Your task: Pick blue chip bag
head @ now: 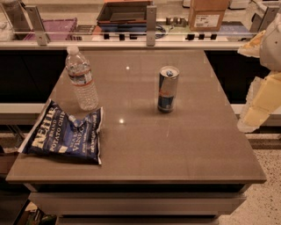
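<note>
The blue chip bag [66,134] lies flat on the brown table [175,145] near its front left corner. It is dark navy with white lettering, and its left edge hangs slightly over the table side. My gripper [257,107] shows as pale cream parts of the arm at the right edge of the camera view, beyond the table's right side and far from the bag. It holds nothing that I can see.
A clear water bottle [82,79] stands upright just behind the bag, close to its top edge. A blue-and-silver drink can [167,89] stands near the table's middle. A counter with trays [125,13] and a cardboard box [209,13] runs behind the table.
</note>
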